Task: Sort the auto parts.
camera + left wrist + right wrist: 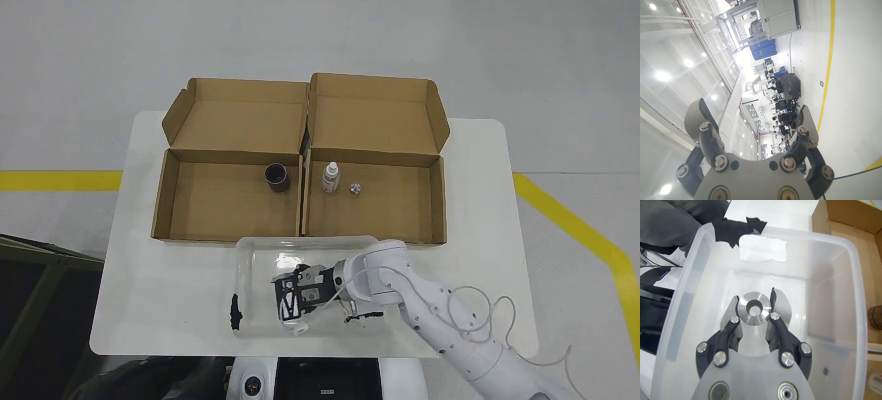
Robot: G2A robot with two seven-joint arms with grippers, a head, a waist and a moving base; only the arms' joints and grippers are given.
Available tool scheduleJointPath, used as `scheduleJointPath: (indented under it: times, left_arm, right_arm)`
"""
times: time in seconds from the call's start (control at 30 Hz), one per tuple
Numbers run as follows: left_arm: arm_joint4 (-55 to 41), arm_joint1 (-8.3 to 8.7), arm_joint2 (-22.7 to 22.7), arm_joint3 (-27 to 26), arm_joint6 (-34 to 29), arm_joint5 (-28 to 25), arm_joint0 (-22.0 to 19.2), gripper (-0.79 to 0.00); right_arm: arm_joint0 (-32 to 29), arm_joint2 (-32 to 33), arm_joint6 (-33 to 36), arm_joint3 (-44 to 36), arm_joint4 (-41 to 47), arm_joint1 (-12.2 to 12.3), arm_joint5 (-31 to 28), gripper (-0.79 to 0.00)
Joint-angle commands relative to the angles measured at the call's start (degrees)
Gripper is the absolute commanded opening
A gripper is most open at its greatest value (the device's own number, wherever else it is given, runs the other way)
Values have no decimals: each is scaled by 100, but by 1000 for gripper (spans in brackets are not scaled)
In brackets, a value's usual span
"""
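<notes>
1. While your right end effector [754, 303] is reaching into the clear bin [250, 270] at the near edge of the tabletop [130, 300], it is clamping a silver metal ring [754, 310].
2. Your left end effector [752, 106] is standing apart, gripping nothing.
3. A brown cylinder [277, 177] is sitting in the far-left cardboard box [210, 205], and a white bottle [331, 178] is standing in the right box [400, 210].
</notes>
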Motion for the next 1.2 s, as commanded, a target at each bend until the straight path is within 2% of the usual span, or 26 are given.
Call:
scheduleJointPath:
  times: [0.0, 1.17]
  left_arm:
    - [0, 0, 0, 0, 0, 0, 0, 0]
    - [0, 0, 0, 0, 0, 0, 0, 0]
  right_arm:
    - [1, 70, -47, -91, 59, 17, 13, -785]
    - [-239, 1215, -1159, -1421, 509, 331, 27, -785]
